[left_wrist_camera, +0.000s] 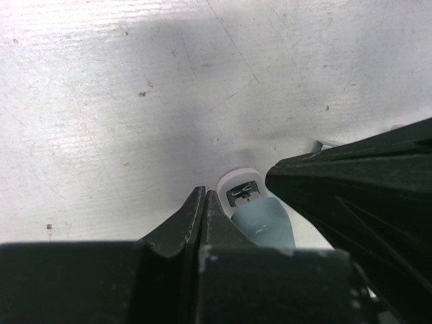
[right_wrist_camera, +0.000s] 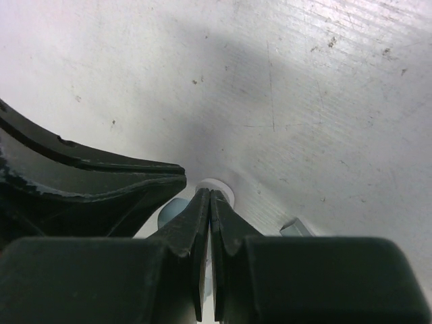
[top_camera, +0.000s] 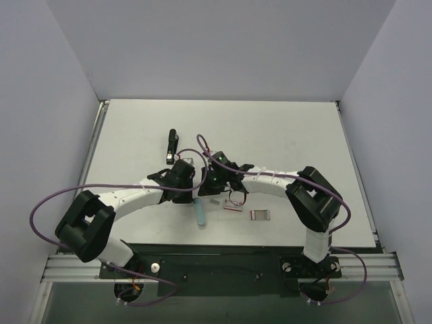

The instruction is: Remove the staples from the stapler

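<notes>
The light-blue stapler [top_camera: 200,210] lies on the table, its far end under both grippers. In the left wrist view its blue top [left_wrist_camera: 264,221] and white base with a metal end show just right of my shut left gripper [left_wrist_camera: 204,194]. My left gripper [top_camera: 190,177] has nothing between its fingers. My right gripper [top_camera: 209,177] is also shut; its tips [right_wrist_camera: 210,193] rest at the stapler's white end [right_wrist_camera: 221,186]. A tiny silver-grey strip [top_camera: 214,201], seemingly the staples, lies on the table right of the stapler. The stapler's inside is hidden.
A small red-and-white box [top_camera: 233,206] and a small grey-framed box [top_camera: 260,215] lie right of the stapler. A black tool [top_camera: 171,146] lies farther back on the left. A small grey piece [right_wrist_camera: 295,226] shows beside the right fingers. Walls enclose the table.
</notes>
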`<state>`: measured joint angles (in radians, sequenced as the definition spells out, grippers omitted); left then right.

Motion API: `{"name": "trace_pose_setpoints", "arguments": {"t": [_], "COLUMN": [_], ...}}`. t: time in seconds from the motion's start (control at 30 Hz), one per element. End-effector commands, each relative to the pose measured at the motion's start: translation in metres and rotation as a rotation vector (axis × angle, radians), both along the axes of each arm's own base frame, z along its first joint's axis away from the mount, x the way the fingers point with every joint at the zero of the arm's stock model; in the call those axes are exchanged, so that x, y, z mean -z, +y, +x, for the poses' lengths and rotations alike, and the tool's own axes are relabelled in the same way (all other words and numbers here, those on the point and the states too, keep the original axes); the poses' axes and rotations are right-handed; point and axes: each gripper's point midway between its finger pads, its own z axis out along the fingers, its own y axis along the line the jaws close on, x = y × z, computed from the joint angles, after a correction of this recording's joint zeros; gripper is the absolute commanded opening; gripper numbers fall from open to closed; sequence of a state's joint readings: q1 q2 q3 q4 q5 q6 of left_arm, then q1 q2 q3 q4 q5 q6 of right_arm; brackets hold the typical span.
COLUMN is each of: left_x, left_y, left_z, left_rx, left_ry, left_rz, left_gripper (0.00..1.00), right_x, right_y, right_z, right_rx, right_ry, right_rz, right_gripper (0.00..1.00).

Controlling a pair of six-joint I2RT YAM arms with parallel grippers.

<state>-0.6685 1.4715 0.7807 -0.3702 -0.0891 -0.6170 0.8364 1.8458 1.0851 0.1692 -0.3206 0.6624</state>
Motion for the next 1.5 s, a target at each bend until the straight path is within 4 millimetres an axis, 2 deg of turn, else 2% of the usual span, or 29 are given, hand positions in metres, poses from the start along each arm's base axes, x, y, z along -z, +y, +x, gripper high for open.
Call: {"name": "trace_pose_setpoints", "arguments": {"t": [0.0, 0.1, 0.3, 0.47, 0.7, 0.93, 1.07, 1.27, 1.47], "left_x": [-0.027, -0.029, -0.027, -0.016, -0.015, -0.012, -0.014, -0.022, -0.028], "left_y": [-0.001, 0.005, -0.003, -0.011, -0.015, -0.017, -0.020, -0.028, -0.028], "left_z": [0.011, 0.000, -0.021, -0.032, -0.034, -0.033, -0.025, -0.012, 0.002], "left_rx": [0.002, -0.006, 0.001, 0.009, 0.018, 0.032, 0.040, 0.068, 0.060], "left_ry": [-0.075, -0.067, -0.039, 0.006, -0.003, -0.010, -0.028, -0.036, -0.054], "left_rz": [-0.025, -0.045, -0.158, -0.210, -0.245, -0.253, -0.261, -0.325, -0.344], "left_gripper": [0.00, 0.00, 0.00, 0.00, 0.00, 0.00, 0.00, 0.00, 0.00], "right_x": [-0.006, -0.001, 0.007, 0.004, 0.001, -0.002, -0.007, -0.015, -0.020], "right_y": [-0.015, -0.025, -0.030, -0.024, -0.008, 0.003, 0.006, 0.011, 0.012], "right_z": [0.007, 0.003, -0.011, -0.025, -0.037, -0.042, -0.040, -0.031, -0.014], "right_rx": [0.035, 0.044, 0.028, -0.015, -0.074, -0.110, -0.116, -0.107, -0.084], "right_ry": [-0.024, -0.021, 0.000, 0.020, 0.027, 0.030, 0.022, 0.033, 0.041], "right_rz": [-0.026, -0.043, -0.040, 0.007, 0.036, 0.058, 0.076, 0.112, 0.146], "right_gripper": [0.00, 0.00, 0.00, 0.00, 0.00, 0.00, 0.00, 0.00, 0.00]}}
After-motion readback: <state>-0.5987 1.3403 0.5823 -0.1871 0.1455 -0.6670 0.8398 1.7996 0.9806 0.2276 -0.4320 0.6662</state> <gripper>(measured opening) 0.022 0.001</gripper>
